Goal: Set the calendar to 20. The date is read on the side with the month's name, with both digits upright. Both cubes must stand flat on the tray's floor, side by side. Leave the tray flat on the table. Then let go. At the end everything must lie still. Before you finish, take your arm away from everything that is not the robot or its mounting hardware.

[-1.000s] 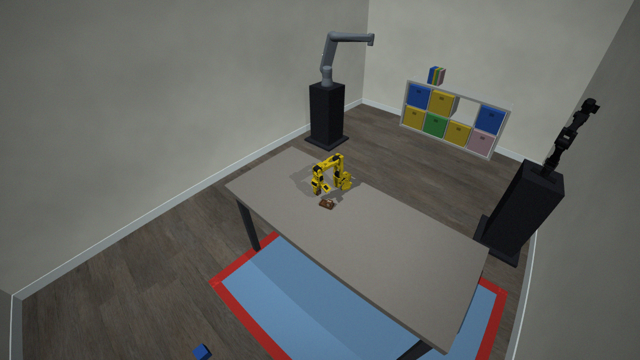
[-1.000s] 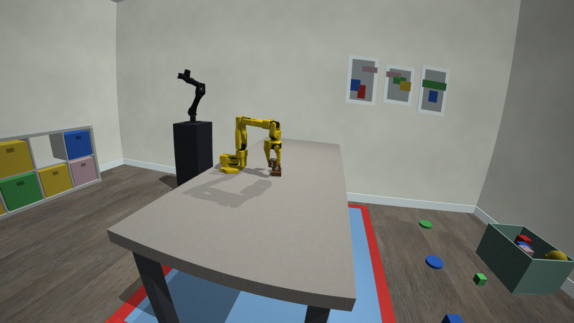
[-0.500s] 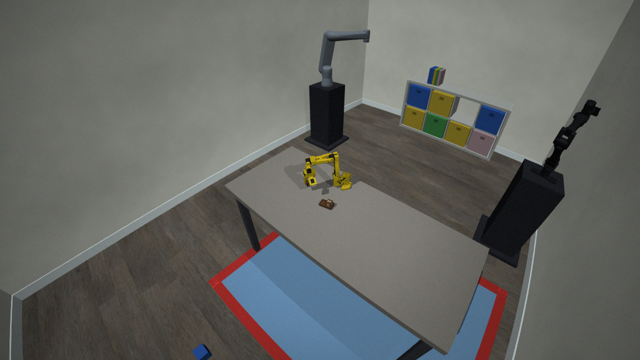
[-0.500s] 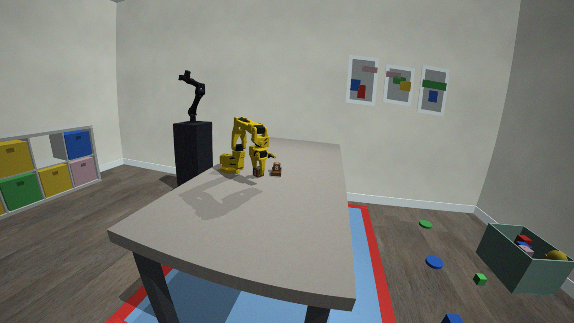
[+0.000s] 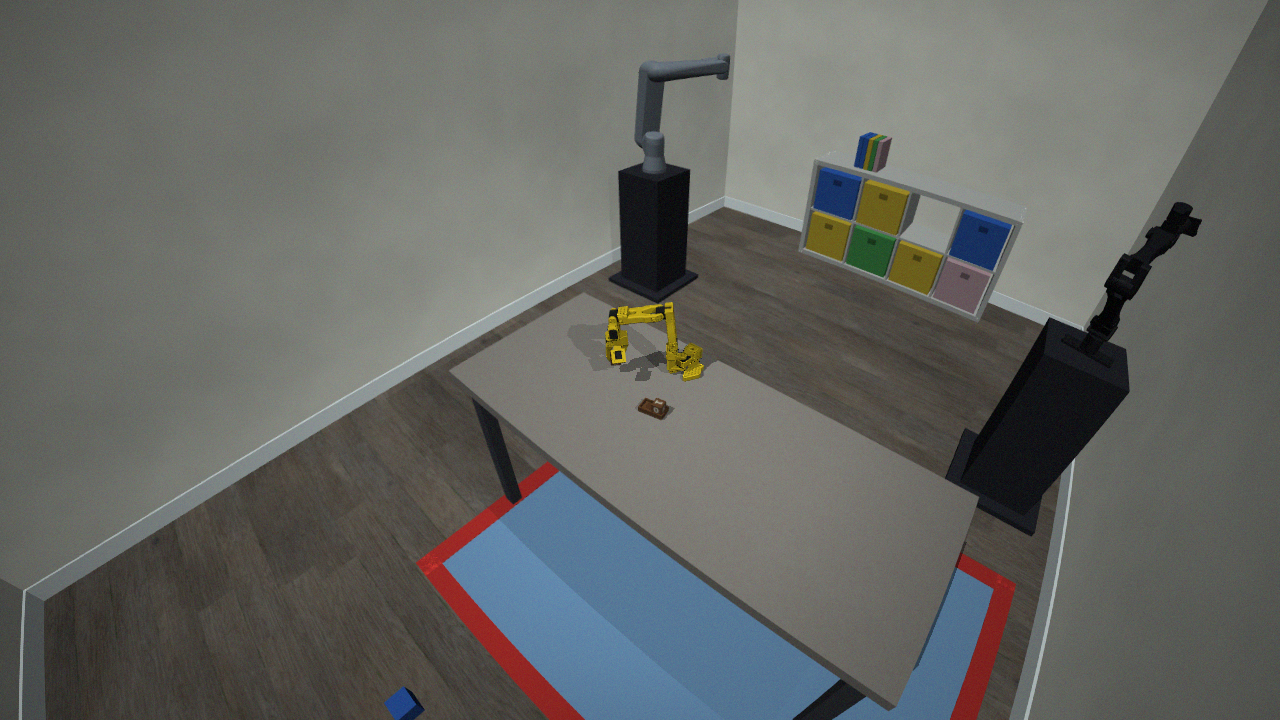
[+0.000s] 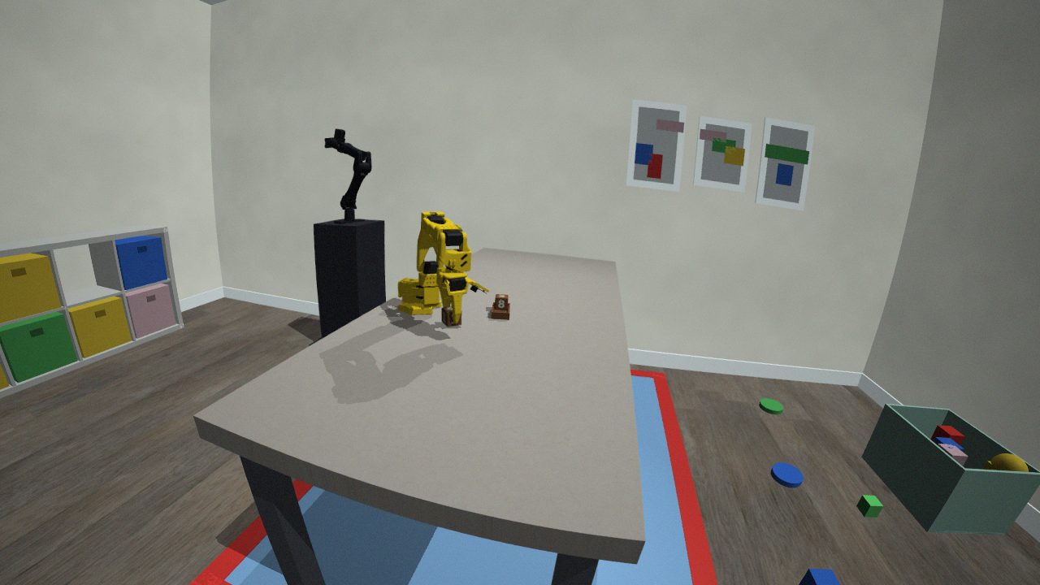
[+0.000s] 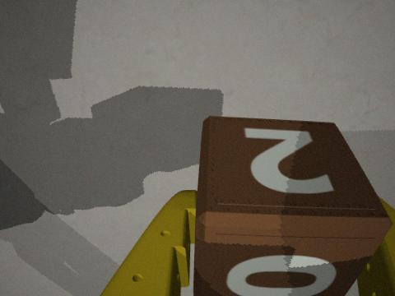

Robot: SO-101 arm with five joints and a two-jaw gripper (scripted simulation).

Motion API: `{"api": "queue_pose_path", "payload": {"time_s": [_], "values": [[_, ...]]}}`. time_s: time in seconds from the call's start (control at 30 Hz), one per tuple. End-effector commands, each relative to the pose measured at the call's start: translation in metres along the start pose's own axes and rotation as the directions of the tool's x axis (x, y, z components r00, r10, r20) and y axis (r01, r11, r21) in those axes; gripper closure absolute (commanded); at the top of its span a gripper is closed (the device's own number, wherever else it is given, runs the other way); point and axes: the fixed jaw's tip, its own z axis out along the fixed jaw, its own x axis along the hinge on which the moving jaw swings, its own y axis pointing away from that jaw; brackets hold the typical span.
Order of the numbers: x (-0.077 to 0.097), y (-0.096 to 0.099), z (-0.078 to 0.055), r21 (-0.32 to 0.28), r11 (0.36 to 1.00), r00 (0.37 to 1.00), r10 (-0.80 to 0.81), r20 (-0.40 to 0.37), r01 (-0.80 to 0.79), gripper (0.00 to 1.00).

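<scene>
The gripper (image 7: 275,279) clamps a brown cube (image 7: 280,214), its 2 face and its 0 face toward the camera. The tray (image 6: 500,313) with the other cube (image 6: 500,301) sits well apart in a beige-walled room.

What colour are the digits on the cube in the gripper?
Pale grey-white on dark brown wood; the cube shows a 2 and a 0, clearest in the wrist view.

I see the grey table (image 5: 760,501) carrying the yellow arm's base (image 5: 687,362) near its far edge and the small brown tray (image 5: 653,409) just beside it.
</scene>
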Motion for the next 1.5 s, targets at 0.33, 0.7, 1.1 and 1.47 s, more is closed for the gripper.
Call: {"api": "queue_pose_path", "payload": {"time_s": [0.33, 0.7, 1.1, 1.47], "values": [[0.009, -0.014, -0.013, 0.109, 0.993, 0.999, 0.042, -0.015, -0.040, 1.00], [0.009, -0.015, -0.011, 0.109, 0.993, 0.999, 0.042, -0.015, -0.040, 1.00], [0.009, -0.015, -0.007, 0.109, 0.993, 0.999, 0.042, -0.015, -0.040, 1.00], [0.009, -0.016, -0.001, 0.109, 0.993, 0.999, 0.042, -0.015, -0.040, 1.00]]}}
